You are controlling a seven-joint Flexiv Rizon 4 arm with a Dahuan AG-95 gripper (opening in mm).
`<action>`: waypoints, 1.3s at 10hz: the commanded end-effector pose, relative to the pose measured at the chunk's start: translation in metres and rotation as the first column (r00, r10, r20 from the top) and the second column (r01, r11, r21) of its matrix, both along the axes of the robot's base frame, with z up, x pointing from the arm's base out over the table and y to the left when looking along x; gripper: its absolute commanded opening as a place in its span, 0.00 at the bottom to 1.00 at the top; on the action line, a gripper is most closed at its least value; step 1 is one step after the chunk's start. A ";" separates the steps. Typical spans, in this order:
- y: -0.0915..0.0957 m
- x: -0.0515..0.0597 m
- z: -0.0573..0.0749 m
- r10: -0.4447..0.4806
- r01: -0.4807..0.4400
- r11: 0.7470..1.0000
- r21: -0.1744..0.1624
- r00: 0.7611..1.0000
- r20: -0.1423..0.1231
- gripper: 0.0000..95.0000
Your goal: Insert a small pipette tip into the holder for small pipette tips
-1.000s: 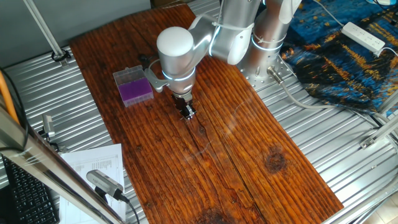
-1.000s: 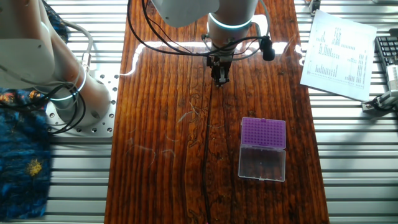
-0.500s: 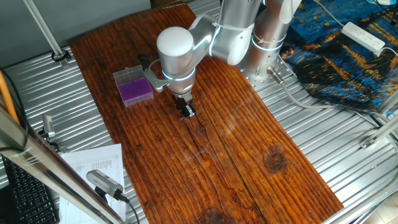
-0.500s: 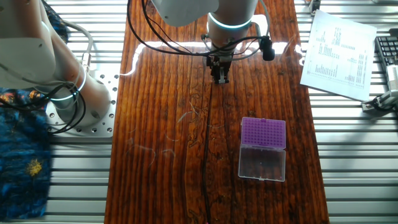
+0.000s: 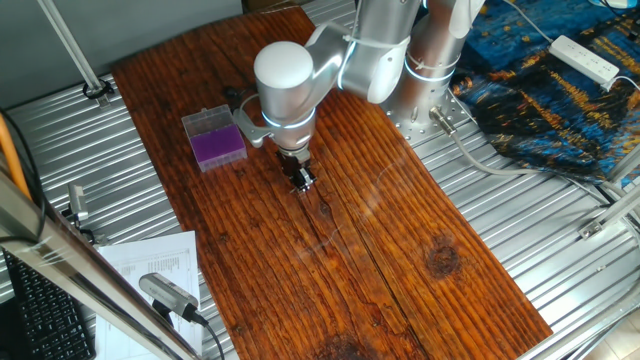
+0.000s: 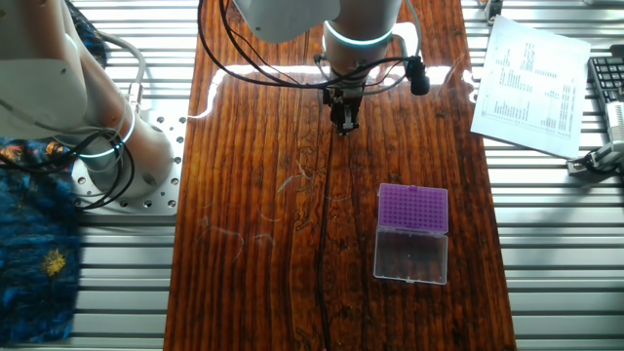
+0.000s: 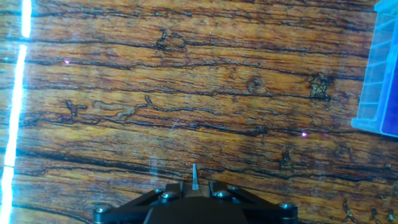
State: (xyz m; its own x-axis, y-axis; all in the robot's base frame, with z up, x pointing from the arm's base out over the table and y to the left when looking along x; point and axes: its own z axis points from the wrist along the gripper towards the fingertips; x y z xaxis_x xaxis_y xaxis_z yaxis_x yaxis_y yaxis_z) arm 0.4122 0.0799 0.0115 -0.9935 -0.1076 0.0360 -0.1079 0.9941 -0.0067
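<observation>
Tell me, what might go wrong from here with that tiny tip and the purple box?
The small pipette tip is only a thin sliver pinched in the gripper, so it may slip or tilt. The holder sits apart on the table, and its rack holes look small, so a slight misalignment could miss.

holder for small pipette tips [image 7: 380, 74] cut off (right edge) | tool [image 7: 194, 198] fingertips cropped below

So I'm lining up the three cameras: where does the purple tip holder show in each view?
One fixed view: holder upper left, left of the gripper.
The other fixed view: holder lower right, below the gripper.
Hand view: only its bluish corner at the right edge.
Shared landmark: the wooden board.
</observation>
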 end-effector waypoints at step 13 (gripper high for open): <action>0.000 0.000 -0.004 0.000 0.000 1.000 -0.001 1.000 0.002 0.00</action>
State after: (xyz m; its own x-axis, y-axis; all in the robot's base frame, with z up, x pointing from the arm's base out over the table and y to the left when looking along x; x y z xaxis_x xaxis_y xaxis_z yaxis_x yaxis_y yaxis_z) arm 0.4120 0.0805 0.0077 -0.9936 -0.1078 0.0345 -0.1081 0.9941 -0.0069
